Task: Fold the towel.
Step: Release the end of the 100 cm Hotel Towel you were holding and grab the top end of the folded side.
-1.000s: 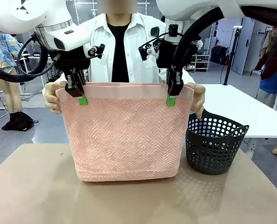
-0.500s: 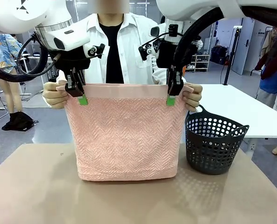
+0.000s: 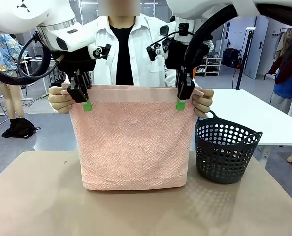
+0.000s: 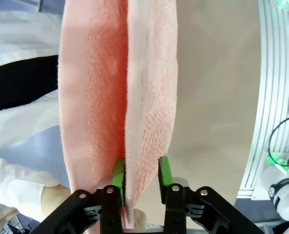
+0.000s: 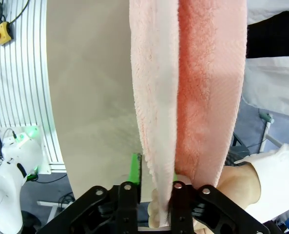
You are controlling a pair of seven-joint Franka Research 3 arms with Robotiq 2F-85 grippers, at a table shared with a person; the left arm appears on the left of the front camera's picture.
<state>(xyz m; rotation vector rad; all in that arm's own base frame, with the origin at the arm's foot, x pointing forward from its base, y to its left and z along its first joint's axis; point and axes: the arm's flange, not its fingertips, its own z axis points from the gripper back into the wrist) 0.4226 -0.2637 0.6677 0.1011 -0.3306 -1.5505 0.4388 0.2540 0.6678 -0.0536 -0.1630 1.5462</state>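
Note:
The salmon-pink towel [image 3: 133, 142] hangs doubled over in front of the person, its lower edge just above the table. The person's hands pinch its two top corners [image 3: 61, 98] [image 3: 203, 102]. My left gripper [image 3: 86, 104] is at the top edge near the left corner. In the left wrist view the left gripper [image 4: 141, 173] stands open, its green pads apart with one towel [image 4: 149, 97] layer between them. My right gripper [image 3: 180, 104] is at the top edge near the right corner. The right gripper [image 5: 154, 175] also has its pads parted around a towel [image 5: 156, 87] layer.
A dark perforated basket [image 3: 227, 152] stands on the tan table [image 3: 37, 196] at the right, close to the towel's side. A white table [image 3: 254, 115] lies behind it. The person stands directly beyond the towel.
The person's hands have stayed at both corners. Both grippers' jaws have parted from their grip on the towel. The arms have barely moved.

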